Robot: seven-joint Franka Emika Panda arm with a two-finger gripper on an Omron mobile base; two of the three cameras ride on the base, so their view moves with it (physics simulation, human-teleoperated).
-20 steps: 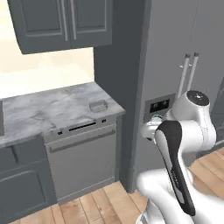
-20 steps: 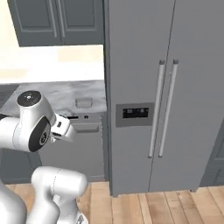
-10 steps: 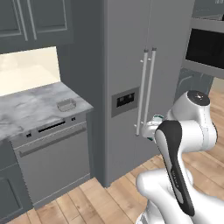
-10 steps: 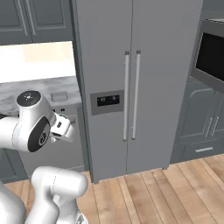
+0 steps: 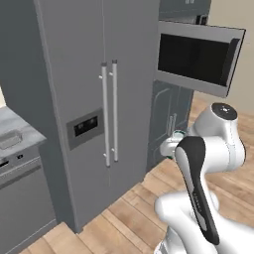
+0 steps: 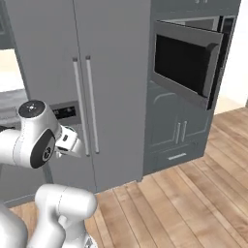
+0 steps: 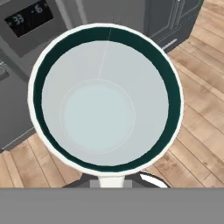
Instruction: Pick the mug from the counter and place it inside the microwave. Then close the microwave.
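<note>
microwave (image 6: pixel 186 60) door ajar, blocks cavity | fridge (image 6: pixel 82 72) beside | floor (image 6: pixel 193 203) open

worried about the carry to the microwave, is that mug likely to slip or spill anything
The mug looks rigid and smooth-glazed, so probably somewhat slippery. It appears empty, so likely light with nothing to spill. The end effector seems to pinch just its handle, so it might swing or tilt on sudden moves.

The arm (image 5: pixel 208 163) is glossy white, built of rounded tubular segments. Black bands mark its joints, a long one along the forearm, and a grey disc caps the elbow joint.
</note>
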